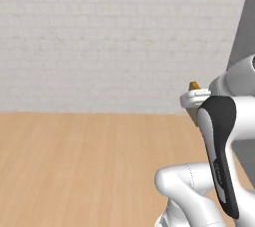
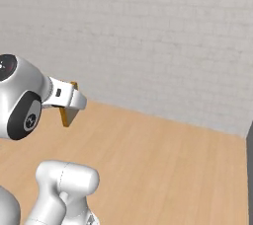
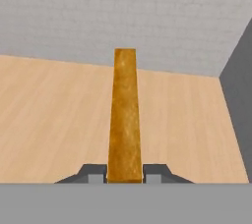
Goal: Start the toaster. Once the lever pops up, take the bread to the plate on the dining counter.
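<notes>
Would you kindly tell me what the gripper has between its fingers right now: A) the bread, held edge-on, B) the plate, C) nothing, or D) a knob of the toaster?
A: in the hand view the gripper is shut on the bread, a golden-brown slice seen edge-on between the two fingers, above a light wooden surface.

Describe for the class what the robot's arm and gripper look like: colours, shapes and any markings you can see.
The arm is glossy white, built of rounded, tube-like segments. One link carries a long black tapered panel with faint small lettering, too small to read. A round joint cap is black with a small white emblem. The gripper has a white boxy body and two small dark grey finger tips. No cables show.
</notes>
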Controlling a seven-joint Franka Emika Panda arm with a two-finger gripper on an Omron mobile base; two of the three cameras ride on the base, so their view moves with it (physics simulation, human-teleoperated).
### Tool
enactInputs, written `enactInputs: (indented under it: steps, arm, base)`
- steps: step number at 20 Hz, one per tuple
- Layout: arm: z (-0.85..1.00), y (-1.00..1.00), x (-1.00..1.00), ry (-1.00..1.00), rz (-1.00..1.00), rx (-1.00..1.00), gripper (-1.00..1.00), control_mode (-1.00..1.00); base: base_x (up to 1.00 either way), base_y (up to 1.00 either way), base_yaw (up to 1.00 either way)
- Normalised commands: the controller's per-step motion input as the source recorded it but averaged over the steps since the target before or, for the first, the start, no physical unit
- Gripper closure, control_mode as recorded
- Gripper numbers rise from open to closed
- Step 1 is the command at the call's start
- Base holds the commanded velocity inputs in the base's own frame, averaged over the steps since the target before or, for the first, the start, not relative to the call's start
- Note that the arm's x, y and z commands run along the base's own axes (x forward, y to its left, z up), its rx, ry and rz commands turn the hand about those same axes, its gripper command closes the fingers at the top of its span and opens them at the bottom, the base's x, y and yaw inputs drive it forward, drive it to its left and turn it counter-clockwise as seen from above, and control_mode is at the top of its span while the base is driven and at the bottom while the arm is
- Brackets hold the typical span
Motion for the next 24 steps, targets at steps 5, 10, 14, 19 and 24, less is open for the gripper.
enactInputs:
  steps: [5, 10, 14, 19, 24]
  arm:
    - [0.0, 0.0, 0.0, 0.0, 0.0, 0.0, 1.0, 1.0]
    - [0.0, 0.0, 0.0, 0.0, 0.0, 0.0, 1.0, 1.0]
    - [0.0, 0.0, 0.0, 0.0, 0.0, 0.0, 1.0, 1.0]
    - [0.0, 0.0, 0.0, 0.0, 0.0, 0.0, 1.0, 1.0]
    - [0.0, 0.0, 0.0, 0.0, 0.0, 0.0, 1.0, 1.0]
  base:
    - [1.0, -0.17, 0.3]
    - [1.0, -0.24, 0.43]
    - [1.0, -0.16, 0.59]
    - [1.0, -0.13, 0.66]
    - [1.0, -0.11, 0.71]
